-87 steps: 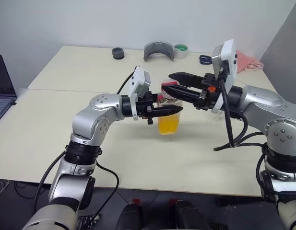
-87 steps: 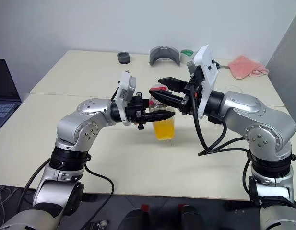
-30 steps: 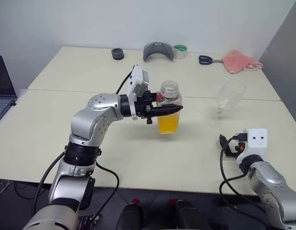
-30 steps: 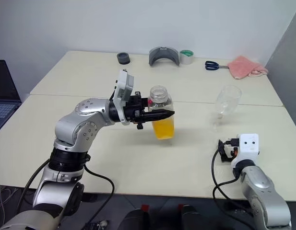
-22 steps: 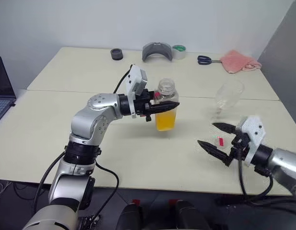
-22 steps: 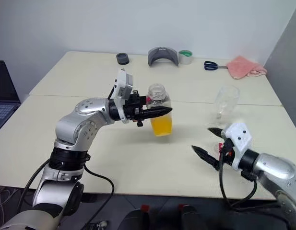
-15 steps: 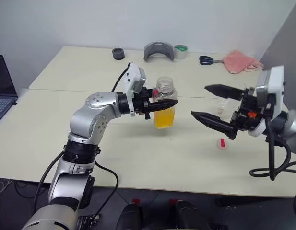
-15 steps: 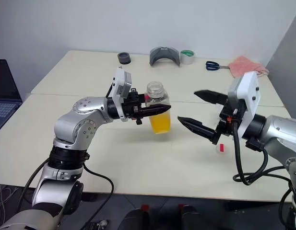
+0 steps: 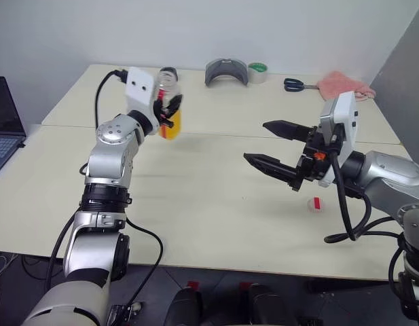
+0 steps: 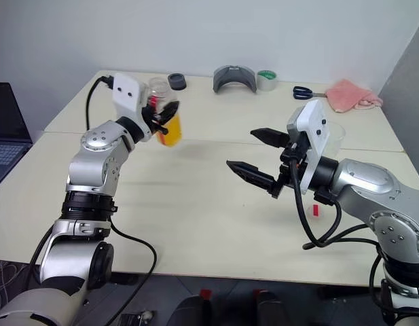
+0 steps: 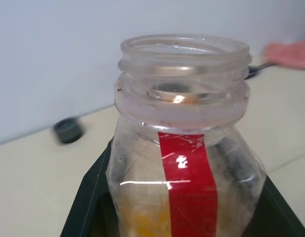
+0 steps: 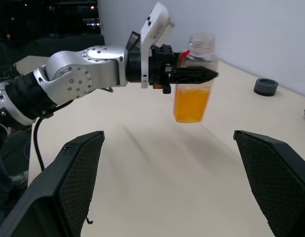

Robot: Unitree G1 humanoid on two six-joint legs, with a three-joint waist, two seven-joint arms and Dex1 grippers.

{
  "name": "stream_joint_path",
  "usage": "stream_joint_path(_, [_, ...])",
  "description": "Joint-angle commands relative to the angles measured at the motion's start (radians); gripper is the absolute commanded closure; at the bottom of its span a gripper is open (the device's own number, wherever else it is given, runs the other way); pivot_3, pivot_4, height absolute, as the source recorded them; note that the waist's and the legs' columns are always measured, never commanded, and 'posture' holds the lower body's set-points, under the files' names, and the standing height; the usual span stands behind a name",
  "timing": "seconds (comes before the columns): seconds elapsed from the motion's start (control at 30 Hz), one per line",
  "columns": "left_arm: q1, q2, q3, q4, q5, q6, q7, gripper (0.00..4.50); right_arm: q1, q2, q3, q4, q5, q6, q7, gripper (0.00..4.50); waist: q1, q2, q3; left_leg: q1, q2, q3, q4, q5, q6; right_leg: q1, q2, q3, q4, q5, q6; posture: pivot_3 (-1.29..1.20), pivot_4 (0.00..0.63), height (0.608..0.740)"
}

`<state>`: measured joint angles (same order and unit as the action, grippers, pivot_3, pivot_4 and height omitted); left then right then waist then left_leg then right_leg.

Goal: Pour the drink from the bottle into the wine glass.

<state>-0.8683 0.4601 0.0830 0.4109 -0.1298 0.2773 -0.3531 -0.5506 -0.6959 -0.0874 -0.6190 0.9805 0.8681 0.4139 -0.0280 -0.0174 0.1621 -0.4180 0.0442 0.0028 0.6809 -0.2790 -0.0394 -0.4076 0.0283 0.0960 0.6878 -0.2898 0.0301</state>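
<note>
A: Where did the bottle (image 10: 164, 112) stand compared with half a second before?

B: It had been carried from the middle of the counter (image 10: 195, 204) toward the far left side. The left hand (image 10: 163, 115) was clenched on the bottle and held it upright, clear of the counter. The neck was uncapped, and the orange drink (image 12: 191, 102) filled the lower part of the bottle.

A: And the right hand (image 9: 270, 146)?

B: It hung above the counter with its fingers spread wide, grasping nothing, pointing toward the bottle, much as it had half a second earlier. The cap (image 9: 315, 203) lay on the counter below the right arm.

A: The wine glass (image 10: 335, 136)?

B: It was mostly hidden behind the right wrist, with part of the bowl visible, well apart from the bottle.
</note>
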Motion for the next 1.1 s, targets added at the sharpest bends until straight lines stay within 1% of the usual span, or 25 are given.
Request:
stream_joint_path(0.03, [0.018,-0.006,0.046,0.027,0.036,-0.106,0.099,2.66,-0.036,0.02,0.012,0.01,-0.044,-0.044,0.024,0.03,0.0,0.0,0.0,0.0,0.0,0.0,0.0,0.0,0.0,0.0,-0.001,0.0,0.0,0.0,0.0,0.0,0.15,0.74])
stream_joint_path(0.17, [0.025,-0.046,0.092,0.149,0.012,-0.179,0.145,2.66,-0.052,0.037,0.032,0.036,-0.093,-0.067,0.046,0.03,0.001,0.0,0.0,0.0,-0.001,0.0,0.0,0.0,0.0,-0.001,-0.002,-0.001,0.001,0.0,0.0,0.0,0.15,0.74])
stream_joint_path(0.3, [0.035,-0.073,0.101,0.211,0.013,-0.223,0.157,2.66,-0.067,0.045,0.032,0.049,-0.11,-0.068,0.061,0.03,0.001,0.0,0.0,0.0,-0.002,0.001,0.0,0.0,0.0,-0.001,-0.003,-0.001,0.001,0.0,0.0,0.0,0.15,0.74])
stream_joint_path(0.5, [0.054,-0.087,0.104,0.238,0.013,-0.266,0.165,2.66,-0.079,0.047,0.034,0.052,-0.118,-0.06,0.071,0.03,0.001,-0.001,0.0,0.0,-0.002,0.0,0.0,0.0,0.0,-0.001,-0.005,-0.001,0.002,0.0,0.0,0.0,0.15,0.74])
stream_joint_path(0.77, [0.062,-0.09,0.105,0.242,0.003,-0.279,0.143,2.66,-0.08,0.056,0.035,0.044,-0.132,-0.06,0.062,0.03,0.001,-0.001,0.0,0.0,-0.002,0.0,0.0,0.0,0.0,-0.001,-0.005,-0.001,0.003,0.0,0.0,0.0,0.15,0.74])
stream_joint_path(0.83, [0.062,-0.09,0.107,0.243,0.002,-0.278,0.143,2.0,-0.082,0.059,0.034,0.044,-0.137,-0.059,0.059,0.0,0.001,-0.001,0.0,0.0,-0.002,0.0,0.0,0.0,0.0,-0.001,-0.005,-0.001,0.003,0.0,0.0,0.0,0.15,0.74])
stream_joint_path(1.0, [0.066,-0.091,0.117,0.229,-0.003,-0.254,0.145,0.55,-0.078,0.062,0.031,0.041,-0.148,-0.059,0.058,0.0,0.001,-0.001,0.0,0.0,-0.002,0.0,0.0,0.0,0.0,-0.001,-0.004,-0.002,0.003,0.0,0.0,0.0,0.15,0.74])
stream_joint_path(1.03, [0.07,-0.091,0.117,0.22,-0.004,-0.249,0.143,0.18,-0.076,0.064,0.031,0.04,-0.149,-0.06,0.057,0.0,0.001,-0.001,0.0,0.0,-0.002,0.0,0.0,0.0,0.0,-0.001,-0.005,-0.002,0.003,0.0,0.0,0.0,0.15,0.74])
stream_joint_path(1.07, [0.076,-0.091,0.117,0.211,-0.005,-0.245,0.142,0.02,-0.074,0.064,0.031,0.038,-0.15,-0.06,0.056,0.0,0.001,-0.001,0.0,0.0,-0.003,0.0,0.0,0.0,0.0,-0.001,-0.004,-0.002,0.003,0.0,0.0,0.0,0.15,0.74])
stream_joint_path(1.1, [0.081,-0.092,0.117,0.201,-0.006,-0.24,0.142,0.02,-0.072,0.066,0.031,0.037,-0.15,-0.06,0.055,0.0,0.001,-0.001,0.0,0.0,-0.003,0.0,0.0,0.0,0.0,-0.001,-0.004,-0.002,0.003,0.0,0.0,0.0,0.15,0.74])
